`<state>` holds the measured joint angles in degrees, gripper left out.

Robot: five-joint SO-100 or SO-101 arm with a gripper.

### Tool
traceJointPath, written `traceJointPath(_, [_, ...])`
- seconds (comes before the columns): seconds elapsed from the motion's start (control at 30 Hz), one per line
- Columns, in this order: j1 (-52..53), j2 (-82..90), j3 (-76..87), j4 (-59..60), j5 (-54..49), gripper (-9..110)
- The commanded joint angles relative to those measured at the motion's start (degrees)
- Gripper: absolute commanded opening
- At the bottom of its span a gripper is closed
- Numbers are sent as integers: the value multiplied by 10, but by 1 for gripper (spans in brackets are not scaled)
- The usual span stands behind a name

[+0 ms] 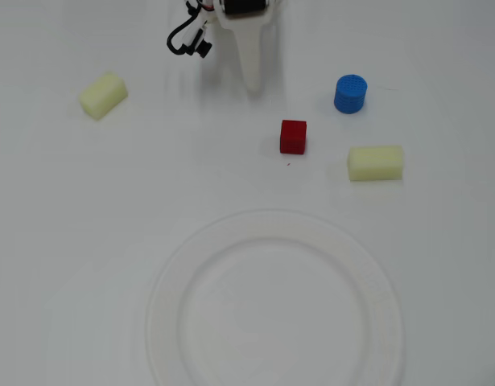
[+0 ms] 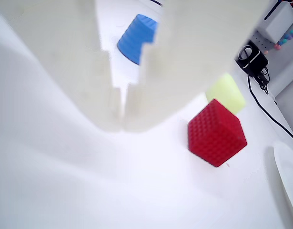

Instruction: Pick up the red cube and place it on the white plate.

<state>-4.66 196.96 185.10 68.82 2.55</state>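
Small red cube (image 2: 216,133) (grid-ribbed faces), bright, sitting square on table

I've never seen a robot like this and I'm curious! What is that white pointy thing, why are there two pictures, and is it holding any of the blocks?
The white pointy thing is the robot arm's end effector, two fingers that pinch things. The overhead view comes from a camera looking straight down at the table. The wrist view comes from a camera riding on the arm, so the fingers look huge and blurry there. They are pressed together and hold nothing.

On the white table lie a red cube, a blue cylinder and two pale yellow blocks, one at the left and one at the right in the overhead view. Lower down is a big white plate, empty for now. The cube sits on the table, a little way from the fingers.
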Motion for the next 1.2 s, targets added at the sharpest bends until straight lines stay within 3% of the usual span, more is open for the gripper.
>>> traceJointPath(0.0, [95, -18, -87, -16, -45, 3])
traceJointPath(0.33, [83, -195, -198, -54, -19, 0])
traceJointPath(0.57, [-1, -352, -304, -49, -14, 1])
traceJointPath(0.8, [-95, -431, -392, -52, 0, 16])
traceJointPath(1.0, [-105, -529, -446, -61, 25, 29])
traceJointPath(1.17, [-102, -643, -467, -90, 45, 33])
